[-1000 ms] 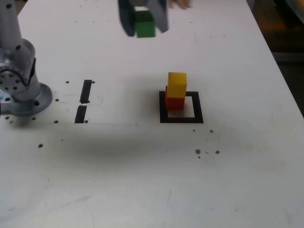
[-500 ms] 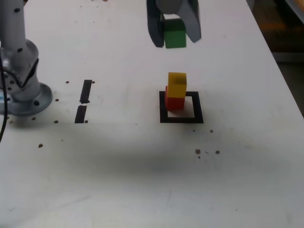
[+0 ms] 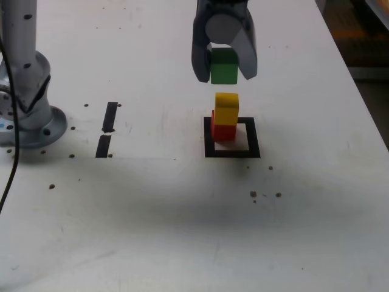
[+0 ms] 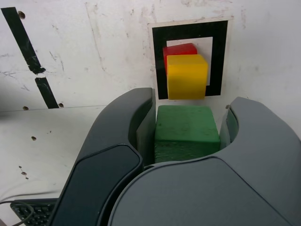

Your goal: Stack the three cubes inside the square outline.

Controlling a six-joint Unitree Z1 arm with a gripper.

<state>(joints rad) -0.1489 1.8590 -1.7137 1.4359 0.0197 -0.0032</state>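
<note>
— Holding anything?
— Yes, the gripper (image 3: 224, 67) clamps the green cube (image 3: 223, 66) in the air above the yellow cube (image 3: 227, 108).
— And yellow?
— On the red cube (image 3: 222, 129), inside the square outline (image 3: 231, 151).

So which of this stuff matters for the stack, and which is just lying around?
Job: green cube in the gripper, yellow cube, red cube, square outline.
Lying about: two tape strips, specks on the table.

Smooth grey plastic jaws, a matt rough-grained green cube (image 4: 186, 133), scuffed white table (image 3: 182, 231).
</note>
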